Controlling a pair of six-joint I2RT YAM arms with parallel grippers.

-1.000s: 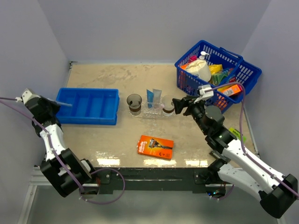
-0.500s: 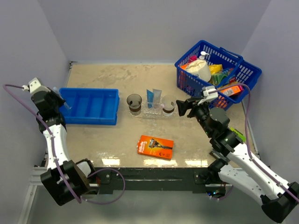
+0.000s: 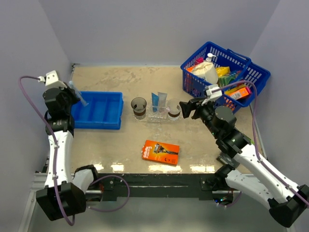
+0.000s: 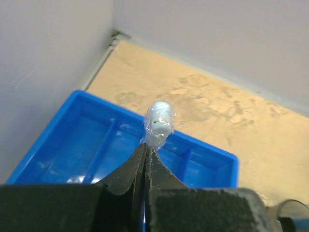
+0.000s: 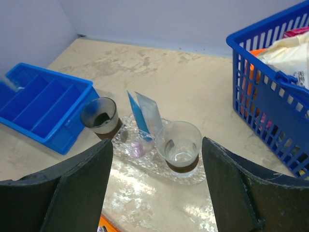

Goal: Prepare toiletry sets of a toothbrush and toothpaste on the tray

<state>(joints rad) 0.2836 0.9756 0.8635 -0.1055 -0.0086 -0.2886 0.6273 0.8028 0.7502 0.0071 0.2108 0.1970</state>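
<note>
Now, toothbrush [image 4: 158, 123] between closed left jaws

Blue-and-white toothpaste [image 5: 147, 116], clear tray [image 5: 143, 162]

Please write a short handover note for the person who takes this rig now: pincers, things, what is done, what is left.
Left pincer: shut on a wrapped toothbrush, held above the blue bin.
Right pincer: open, empty, just right of the tray.
Tray: two toothpaste tubes stand at its middle, a cup at its right end. A darker cup is at its left end; on or beside it, I cannot tell.
Done: toothpaste placed.
Left: bring the toothbrush to the tray; none is there yet.
</note>
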